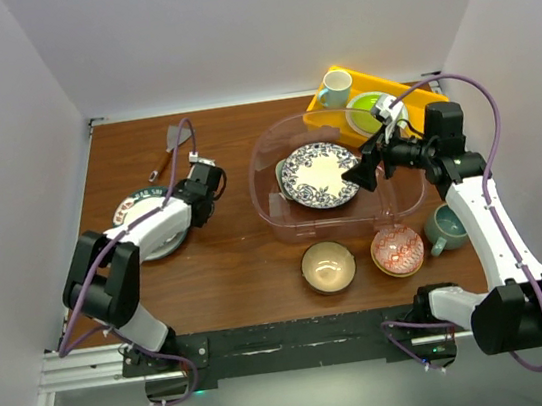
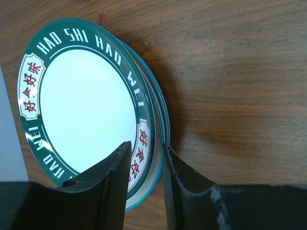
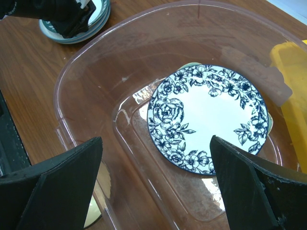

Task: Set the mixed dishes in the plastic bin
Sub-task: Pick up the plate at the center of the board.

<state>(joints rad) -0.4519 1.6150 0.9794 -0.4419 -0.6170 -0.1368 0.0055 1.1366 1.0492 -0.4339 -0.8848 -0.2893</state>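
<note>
left of the plastic bin (image 1: 258,169), well apart from it on the wood, the dark-green lettered plate (image 2: 86,105) lies on top of a blue-edged plate (image 2: 165,115). the left gripper (image 2: 146,148) sits low at the side of that stack nearest the bin. its jaws stand narrow, one finger over the lettered rim and one outside it, since a flat plate offers little to hold but its edge. whether they have bitten yet, or caught the lower plate's edge too, i cannot tell.

inside the bin the blue floral plate (image 3: 211,120) lies on top of a pale-green dish. the right gripper (image 3: 156,143) hangs above it, fingers spread wide, nothing in them. that plate looks done to me.

just in front of the bin sit the tan bowl (image 1: 327,266) and the red-patterned bowl (image 1: 397,251), side by side. the grey-teal mug (image 1: 446,227) stands off the bin's near right corner. i'd say these are yet to go in.
</note>
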